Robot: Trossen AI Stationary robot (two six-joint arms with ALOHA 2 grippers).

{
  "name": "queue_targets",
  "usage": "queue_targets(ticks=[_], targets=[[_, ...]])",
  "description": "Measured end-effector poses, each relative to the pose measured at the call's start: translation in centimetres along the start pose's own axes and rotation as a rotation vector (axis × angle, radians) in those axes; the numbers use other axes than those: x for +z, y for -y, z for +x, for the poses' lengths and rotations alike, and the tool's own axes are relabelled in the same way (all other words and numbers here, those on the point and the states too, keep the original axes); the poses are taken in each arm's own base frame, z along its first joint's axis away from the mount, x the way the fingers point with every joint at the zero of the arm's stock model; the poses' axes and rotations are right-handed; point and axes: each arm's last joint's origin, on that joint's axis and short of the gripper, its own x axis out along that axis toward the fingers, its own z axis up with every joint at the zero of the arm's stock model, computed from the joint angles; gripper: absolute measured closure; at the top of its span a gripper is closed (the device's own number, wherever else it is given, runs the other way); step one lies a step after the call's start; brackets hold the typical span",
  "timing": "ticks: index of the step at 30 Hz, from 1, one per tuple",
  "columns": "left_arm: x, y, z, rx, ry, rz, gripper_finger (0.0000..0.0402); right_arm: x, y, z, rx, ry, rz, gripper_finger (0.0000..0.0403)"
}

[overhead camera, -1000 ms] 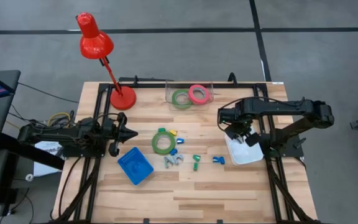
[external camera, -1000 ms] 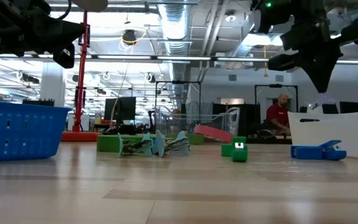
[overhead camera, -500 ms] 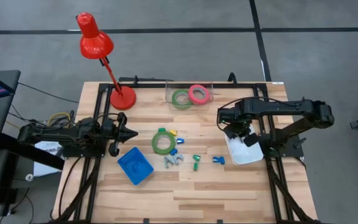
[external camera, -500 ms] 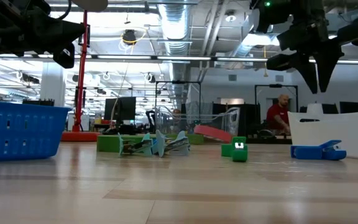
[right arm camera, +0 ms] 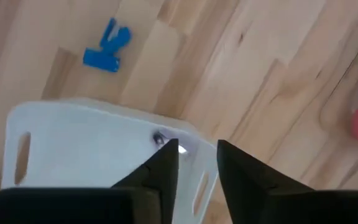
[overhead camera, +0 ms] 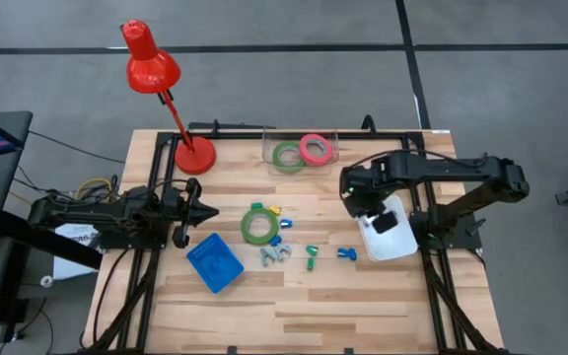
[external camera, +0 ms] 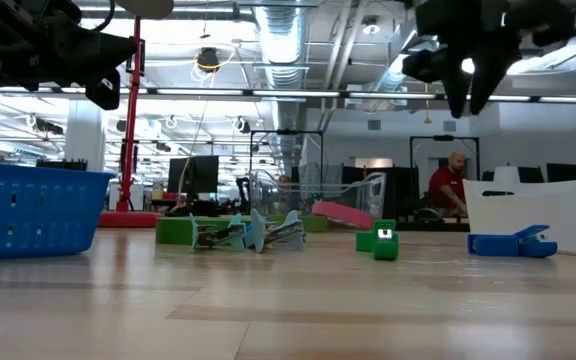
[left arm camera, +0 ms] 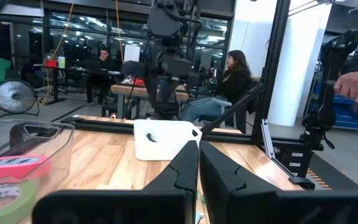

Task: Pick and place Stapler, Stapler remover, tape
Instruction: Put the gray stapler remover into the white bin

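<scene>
White bin (right arm camera: 73, 143) shows a small piece (right arm camera: 160, 138) inside.

Pale planked wooden table (overhead camera: 363, 296); glossy white plastic bin (overhead camera: 394, 247).

The table (overhead camera: 363, 296) is evenly and brightly lit from overhead, and only short, soft shadows are cast beside the lamp (overhead camera: 151, 59) base and the bin (overhead camera: 388, 242). In the low view, strong glare is given off by ceiling lights (external camera: 268, 35), against which the arms are reduced to dark silhouettes, and the near wood is blurred. The near tape (left arm camera: 11, 168) is seen out of focus in the left wrist view.
</scene>
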Motion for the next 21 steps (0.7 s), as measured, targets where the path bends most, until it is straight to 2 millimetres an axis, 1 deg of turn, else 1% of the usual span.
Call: queue_targets(ticks=[3,6,9,12,17,21], targets=[[0.0,0.0,0.0,0.0,0.0,0.0,0.0394,0.7,-0.4,-0.1,-0.016,0.04,0.019,0.027],[0.0,0.0,0.0,0.0,0.0,0.0,0.0394,1.4,-0.9,0.3,-0.009,0.042,0.05,0.0242],[0.0,0.0,0.0,0.0,0.0,0.0,0.0394,1.8,-1.5,0.2,-0.009,0.059,0.093,0.0214],[0.0,0.0,0.0,0.0,0.0,0.0,0.0394,2.5,-2.1,0.2,-0.015,0.096,0.095,0.0193],[0.0,0.0,0.0,0.0,0.0,0.0,0.0394,3.4,-3.2,0.0,-0.014,0.144,0.09,0.0174],[0.0,0.0,0.0,0.0,0.0,0.0,0.0394,4.2,-3.6,1.0,-0.001,0.127,0.08,0.0173]])
